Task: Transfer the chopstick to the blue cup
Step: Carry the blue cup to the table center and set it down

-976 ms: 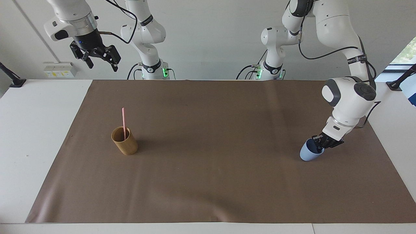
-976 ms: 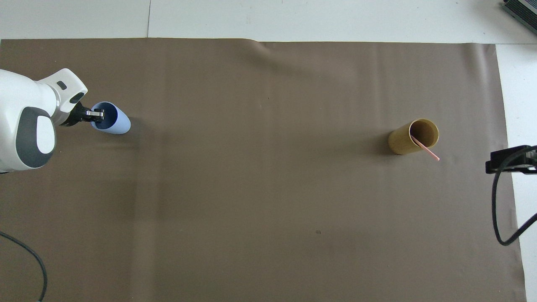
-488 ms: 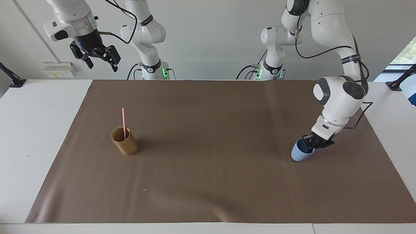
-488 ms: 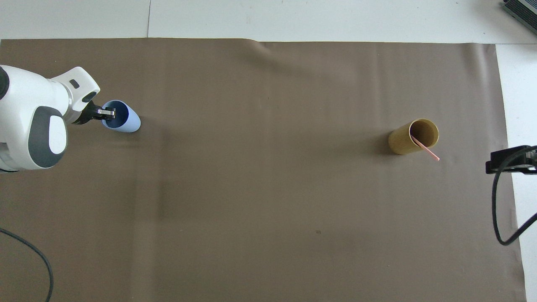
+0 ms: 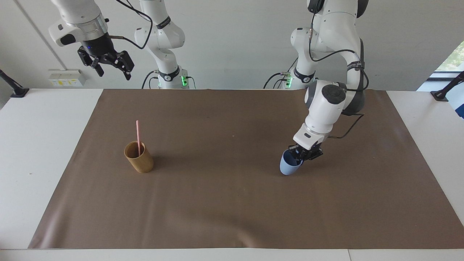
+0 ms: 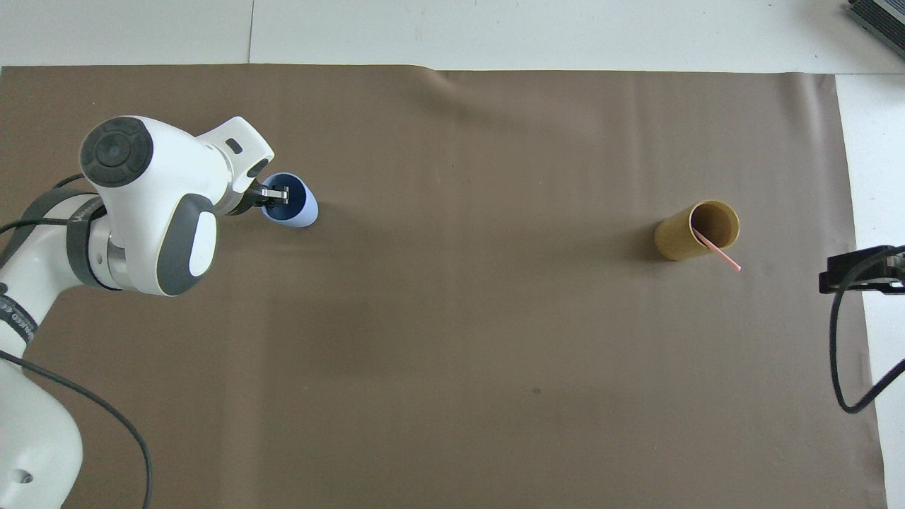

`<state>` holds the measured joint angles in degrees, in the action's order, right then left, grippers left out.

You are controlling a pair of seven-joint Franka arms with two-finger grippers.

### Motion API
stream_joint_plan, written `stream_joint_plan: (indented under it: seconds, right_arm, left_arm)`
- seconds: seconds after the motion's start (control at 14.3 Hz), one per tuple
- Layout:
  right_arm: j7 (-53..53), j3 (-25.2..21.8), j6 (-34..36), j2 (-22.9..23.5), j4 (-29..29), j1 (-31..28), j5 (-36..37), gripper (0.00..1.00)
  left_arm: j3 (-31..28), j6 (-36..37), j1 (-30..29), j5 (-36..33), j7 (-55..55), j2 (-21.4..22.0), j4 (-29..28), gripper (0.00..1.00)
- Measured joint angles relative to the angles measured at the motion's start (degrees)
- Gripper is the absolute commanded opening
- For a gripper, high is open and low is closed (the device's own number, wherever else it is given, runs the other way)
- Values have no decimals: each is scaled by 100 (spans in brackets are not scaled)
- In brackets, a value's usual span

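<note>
The chopstick (image 5: pixel 138 136) is stood in the tan cup (image 5: pixel 139 157) toward the right arm's end, while the blue cup (image 5: pixel 289 166) is clamped by its rim, tilted, in the left gripper (image 5: pixel 303 154), and the right gripper (image 5: pixel 110 66) is held apart, raised.

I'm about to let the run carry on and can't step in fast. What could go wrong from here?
The left gripper pinches only the rim of the blue cup, which hangs tilted; it could slip or tip over when set down. The chopstick leans in the brown cup; a clumsy pull by the open right gripper, waiting raised at its own end, might topple that cup.
</note>
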<state>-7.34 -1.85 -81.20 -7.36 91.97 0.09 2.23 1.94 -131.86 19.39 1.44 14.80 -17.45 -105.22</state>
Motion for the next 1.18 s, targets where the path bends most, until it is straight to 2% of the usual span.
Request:
stream_joint_plan:
  seconds: [0.42, 0.84, 0.91, 1.05, 1.18]
  right_arm:
    - [0, -5, 0, -23, 47, -54, 0, 100]
    - [0, -5, 0, -28, 58, -54, 0, 100]
    - [0, -5, 0, -29, 61, -54, 0, 100]
    - [0, -5, 0, -31, 66, -54, 0, 100]
    - [0, -5, 0, -32, 73, -54, 0, 100]
  left_arm:
    - [3, 3, 1061, 0, 1394, 54, -4, 0]
    - [4, 16, 1687, 0, 1974, 97, -169, 0]
    - [3, 15, 1720, 0, 2002, 97, -206, 11]
    - [3, 14, 1741, 0, 2016, 114, -264, 41]
    - [-2, 14, 1741, 0, 2017, 149, -324, 62]
